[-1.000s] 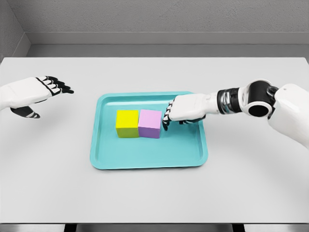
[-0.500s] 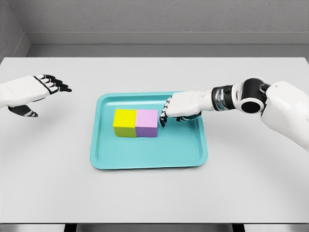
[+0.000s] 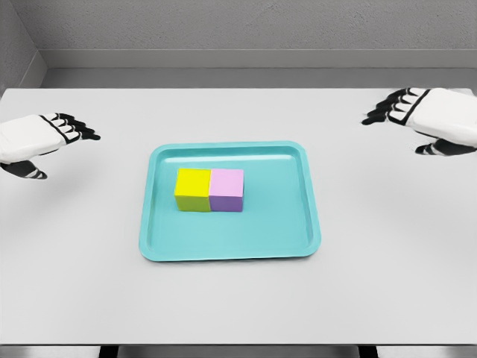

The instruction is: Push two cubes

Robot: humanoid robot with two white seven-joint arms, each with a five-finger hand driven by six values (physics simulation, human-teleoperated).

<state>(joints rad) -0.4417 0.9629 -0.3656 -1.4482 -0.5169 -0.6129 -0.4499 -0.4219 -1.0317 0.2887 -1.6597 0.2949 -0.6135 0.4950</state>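
On the pale grey worktop (image 3: 238,298), near its centre, lies a teal tray (image 3: 287,231) with a raised rim and rounded corners. Toward the tray's 10 o'clock part sit two cubes side by side, faces touching: a yellow cube (image 3: 193,189) at the 9 o'clock side of the pair and a lilac cube (image 3: 226,189) at its 3 o'clock side. Both stand flat and square to the tray's edges, clear of the rim on every side. The tray floor stretches bare toward 3 o'clock and 6 o'clock of the pair.

Neither hand touches a cube or the tray. At the tray's 10 o'clock, well apart from it and by the picture's edge, the left hand (image 3: 33,139) hovers over the worktop, its black-tipped fingers (image 3: 74,128) stretched out and slightly spread, holding nothing. At the tray's 2 o'clock, likewise well apart, the right hand (image 3: 432,115) hangs with fingers (image 3: 389,108) extended and parted, pointing inward, also empty.
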